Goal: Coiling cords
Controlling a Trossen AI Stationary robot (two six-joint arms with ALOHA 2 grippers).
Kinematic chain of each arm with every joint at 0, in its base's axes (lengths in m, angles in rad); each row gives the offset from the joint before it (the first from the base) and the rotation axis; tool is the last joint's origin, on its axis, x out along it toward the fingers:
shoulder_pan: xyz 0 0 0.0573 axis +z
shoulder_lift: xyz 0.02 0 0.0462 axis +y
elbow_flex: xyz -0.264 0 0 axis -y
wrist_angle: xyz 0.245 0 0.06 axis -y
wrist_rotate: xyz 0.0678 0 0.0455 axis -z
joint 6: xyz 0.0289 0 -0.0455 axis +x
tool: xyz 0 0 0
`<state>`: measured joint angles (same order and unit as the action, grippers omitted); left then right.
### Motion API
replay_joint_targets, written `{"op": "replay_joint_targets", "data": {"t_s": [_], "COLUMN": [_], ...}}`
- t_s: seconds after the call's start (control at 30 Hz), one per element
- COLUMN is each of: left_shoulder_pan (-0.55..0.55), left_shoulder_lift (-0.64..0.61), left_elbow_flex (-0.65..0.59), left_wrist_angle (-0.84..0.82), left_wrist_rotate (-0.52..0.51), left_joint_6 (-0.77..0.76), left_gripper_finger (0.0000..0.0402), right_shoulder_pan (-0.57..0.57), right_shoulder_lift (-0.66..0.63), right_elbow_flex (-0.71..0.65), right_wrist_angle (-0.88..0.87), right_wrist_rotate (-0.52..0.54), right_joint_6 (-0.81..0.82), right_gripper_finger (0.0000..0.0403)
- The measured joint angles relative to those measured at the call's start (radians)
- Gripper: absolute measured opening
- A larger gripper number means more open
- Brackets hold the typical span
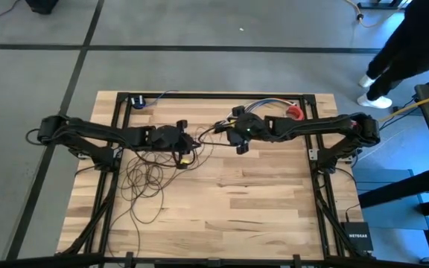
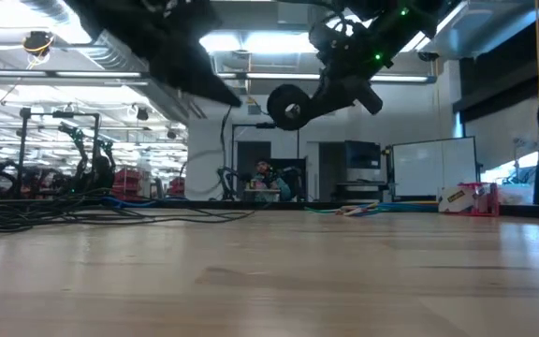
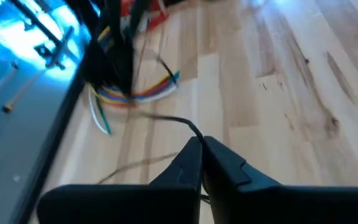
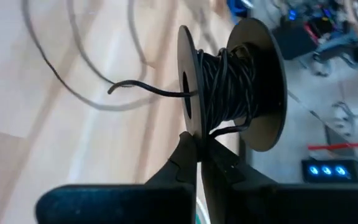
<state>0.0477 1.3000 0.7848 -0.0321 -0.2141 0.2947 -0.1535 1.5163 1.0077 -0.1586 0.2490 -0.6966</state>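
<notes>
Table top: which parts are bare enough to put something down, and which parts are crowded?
The table is bare across its near right part, below the right arm and right of the loose wire loops. The left middle is crossed by wire. The far edge is crowded: the coloured wires, the red tape roll, and both arms meeting in the middle.

You've got the cords (image 1: 146,181) lying in loose dark loops on the tabletop (image 1: 259,216) around 9 o'clock; part's wound on a black spool (image 4: 232,84), raised at 12.
</notes>
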Motion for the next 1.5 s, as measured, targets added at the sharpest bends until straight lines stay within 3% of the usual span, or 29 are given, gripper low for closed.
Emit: {"op": "replay_joint_targets", "data": {"t_s": [0.4, 0.7, 0.97, 1.37, 1.5], "left_shoulder_pan": [0.004, 0.071, 0.125, 0.158, 0.159], "left_shoulder_lift": [0.004, 0.055, 0.166, 0.212, 0.213], "left_elbow_flex": [0.136, 0.137, 0.139, 0.139, 0.139], "left_wrist_angle": [-0.062, 0.052, 0.148, 0.158, 0.174], "left_wrist_rotate": [0.007, 0.116, 0.144, 0.252, 0.354], "left_joint_6": [0.187, 0.267, 0.291, 0.312, 0.324], "left_gripper_finger": [0.0003, 0.0002, 0.0003, 0.0002, 0.0003], "right_shoulder_pan": [0.001, 0.003, 0.003, 0.003, 0.003], "right_shoulder_lift": [0.118, 0.140, 0.141, 0.141, 0.141], "right_elbow_flex": [0.000, 0.001, 0.001, 0.001, 0.001], "right_wrist_angle": [0.070, 0.094, 0.108, 0.136, 0.158], "right_wrist_rotate": [-0.177, -0.330, -0.423, -0.446, -0.446], "right_joint_6": [-0.044, -0.068, -0.072, -0.101, -0.109], "right_gripper_finger": [0.0010, 0.0010, 0.0010, 0.0010, 0.0010]}}
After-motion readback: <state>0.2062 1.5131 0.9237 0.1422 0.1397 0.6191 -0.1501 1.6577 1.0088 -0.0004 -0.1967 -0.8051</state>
